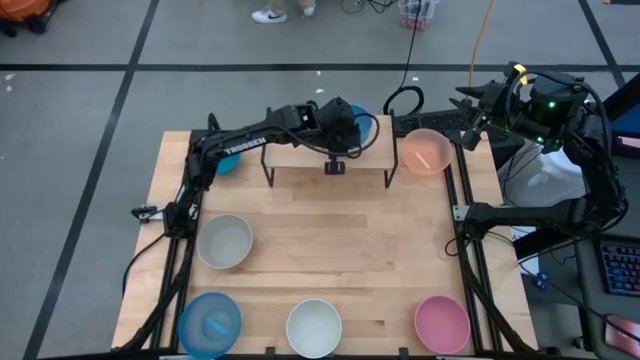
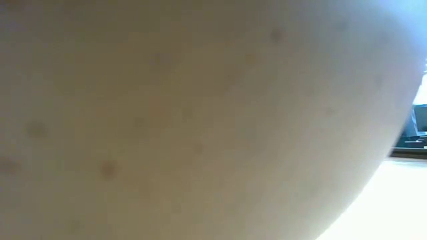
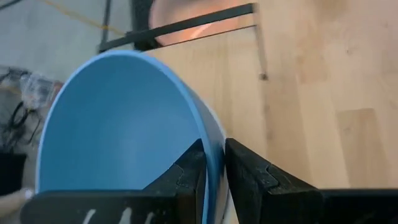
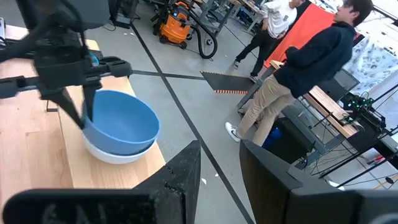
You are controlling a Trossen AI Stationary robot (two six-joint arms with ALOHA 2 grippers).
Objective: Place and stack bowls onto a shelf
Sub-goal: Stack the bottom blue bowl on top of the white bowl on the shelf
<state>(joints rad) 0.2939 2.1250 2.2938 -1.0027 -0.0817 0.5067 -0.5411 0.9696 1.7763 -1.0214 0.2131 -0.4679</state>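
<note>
On the shelf (image 1: 300, 155) at the table's far middle, a blue bowl (image 4: 121, 121) sits nested in a white bowl (image 4: 115, 154). My left gripper (image 1: 345, 120) reaches over the shelf and is shut on the blue bowl's rim. My right gripper (image 4: 221, 165) is raised at the table's far right, open with nothing between its fingers. A peach bowl (image 1: 427, 150) rests on the table right of the shelf. Another blue bowl (image 1: 228, 162) shows behind the left arm at the shelf's left end. My left gripper pinches the blue bowl's rim (image 3: 211, 134) with one finger (image 3: 186, 177) inside the bowl and the other finger (image 3: 249, 177) outside its wall. The fingers slant down from above. The bowl is a little tilted, its bottom inside the white bowl (image 4: 115, 154).
On the table stand a grey-beige bowl (image 1: 224, 241) at the left, and a blue bowl (image 1: 209, 325), a white bowl (image 1: 314, 328) and a pink bowl (image 1: 442, 324) along the near edge. The white bowl's wall fills the low view. People (image 4: 298, 74) stand beyond the table.
</note>
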